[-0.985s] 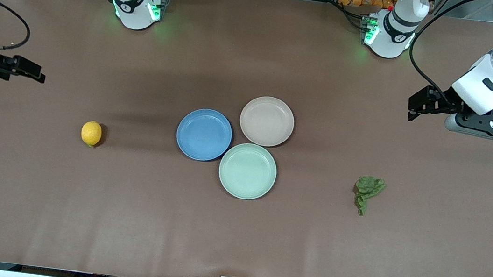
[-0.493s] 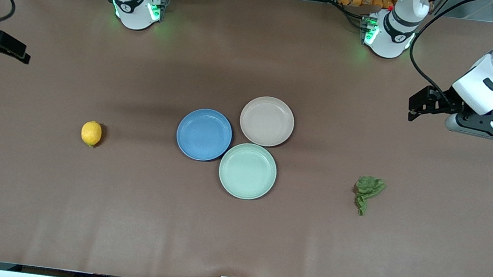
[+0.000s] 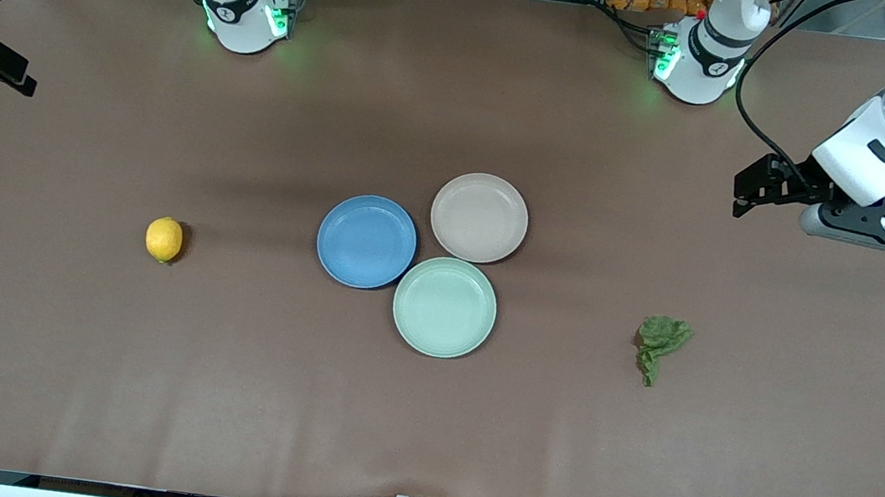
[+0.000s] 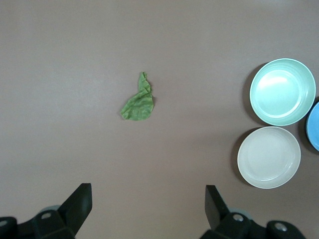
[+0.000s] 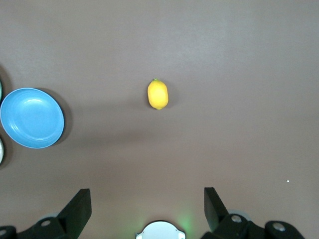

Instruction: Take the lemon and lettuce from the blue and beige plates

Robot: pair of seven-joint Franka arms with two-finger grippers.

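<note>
3 plates touch mid-surface [image 3: 56,370]: blue plate [image 3: 366,241], beige plate [image 3: 479,218], mint plate [image 3: 444,307]. I see the lemon [image 3: 163,239] toward the right arm's end, the lettuce [image 3: 659,344] toward the left's. Left pincer [image 4: 148,201] and right pincer [image 5: 147,203] hang gaping, empty.

- The brown table [image 3: 420,431] is set with three touching plates: blue [image 3: 366,241], beige [image 3: 479,217], mint [image 3: 444,307].
- The lemon [image 3: 163,239] and lettuce [image 3: 660,343] are laid on the bare table.
</note>
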